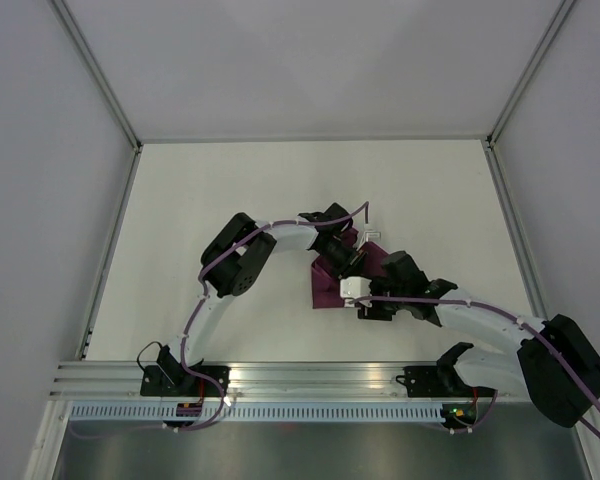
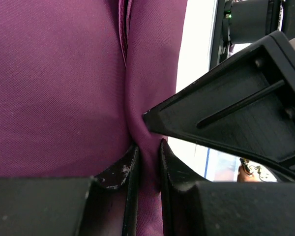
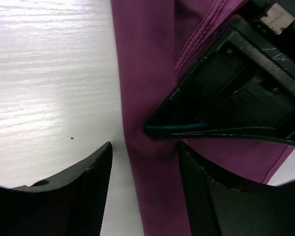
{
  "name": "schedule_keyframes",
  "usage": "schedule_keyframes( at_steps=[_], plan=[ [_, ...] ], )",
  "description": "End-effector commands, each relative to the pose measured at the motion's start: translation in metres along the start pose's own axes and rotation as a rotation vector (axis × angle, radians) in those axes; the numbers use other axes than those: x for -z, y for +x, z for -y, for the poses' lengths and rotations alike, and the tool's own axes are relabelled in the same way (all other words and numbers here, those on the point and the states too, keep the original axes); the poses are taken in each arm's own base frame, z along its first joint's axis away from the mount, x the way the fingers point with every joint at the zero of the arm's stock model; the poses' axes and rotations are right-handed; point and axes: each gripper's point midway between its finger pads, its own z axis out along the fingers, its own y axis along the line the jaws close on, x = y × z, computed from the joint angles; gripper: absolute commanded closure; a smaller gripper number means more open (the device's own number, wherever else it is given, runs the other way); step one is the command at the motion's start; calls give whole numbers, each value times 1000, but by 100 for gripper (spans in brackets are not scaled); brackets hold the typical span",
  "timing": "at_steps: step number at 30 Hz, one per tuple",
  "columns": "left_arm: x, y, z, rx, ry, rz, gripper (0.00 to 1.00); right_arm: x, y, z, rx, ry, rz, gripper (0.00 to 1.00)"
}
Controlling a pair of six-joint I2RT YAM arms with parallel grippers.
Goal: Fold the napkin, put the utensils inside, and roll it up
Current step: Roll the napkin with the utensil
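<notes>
Table (image 1: 180,250) with napkin (image 1: 325,286) bunched near its centre. Left gripper (image 2: 147,160) sits at the napkin's 5 o'clock, clenched on a raised fold. Right gripper (image 3: 145,157) is at 5 o'clock — released, fingers spread, straddling the same fold.

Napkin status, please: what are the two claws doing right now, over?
Left gripper shut on napkin fold. Right gripper open, straddling same fold. Nothing seen in the way.

White table (image 1: 220,190), faint wood grain. Purple-maroon napkin (image 1: 326,292) lies folded and creased near its centre.
</notes>
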Motion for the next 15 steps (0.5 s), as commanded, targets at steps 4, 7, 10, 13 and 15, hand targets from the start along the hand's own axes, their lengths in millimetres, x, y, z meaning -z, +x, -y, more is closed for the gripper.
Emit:
schedule_keyframes(
  at_steps=[4, 7, 10, 13, 15],
  plan=[
    [-13, 50, -53, 130, -168, -118, 98, -8, 6, 8, 3, 57, -26, 42],
    [-13, 49, -52, 132, -161, -118, 98, -11, 10, 0, 9, 16, -39, 46],
    [-11, 48, -51, 130, -162, -114, 94, -12, 11, -10, 5, -39, -50, 65],
    [-4, 39, -47, 119, -169, -93, 80, -11, 15, -18, -7, -97, -83, 73],
    [0, 31, -45, 104, -186, -77, 67, -10, 16, -19, -10, -116, -95, 76]
  ],
)
